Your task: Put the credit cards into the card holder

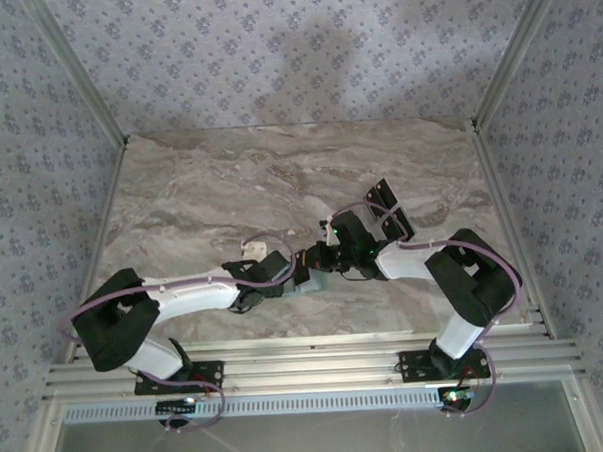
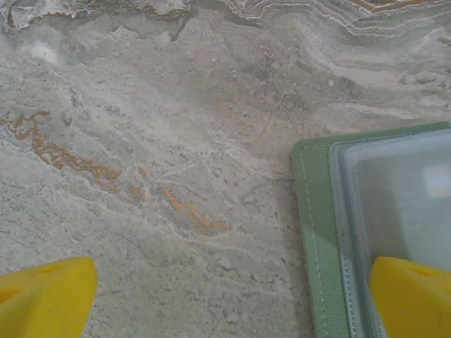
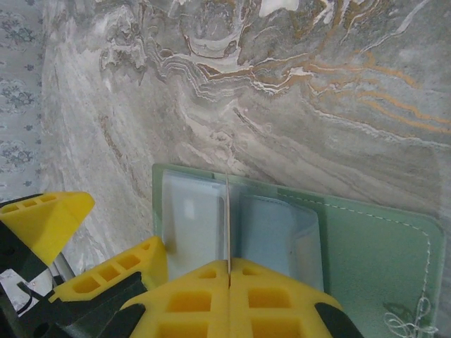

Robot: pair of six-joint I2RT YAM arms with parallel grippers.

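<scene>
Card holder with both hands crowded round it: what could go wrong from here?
1. The right hand is shut on a thin sheet standing up from the holder. A pull could drag the whole holder along, or the sheet could slip free.
2. The open left hand has one finger over the holder's clear pocket, close to the right hand. The two might bump.

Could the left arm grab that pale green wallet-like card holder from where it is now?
Probably yes. The left gripper is open, one yellow fingertip over the pale green card holder, the other over bare marble table, with nothing between them.
</scene>
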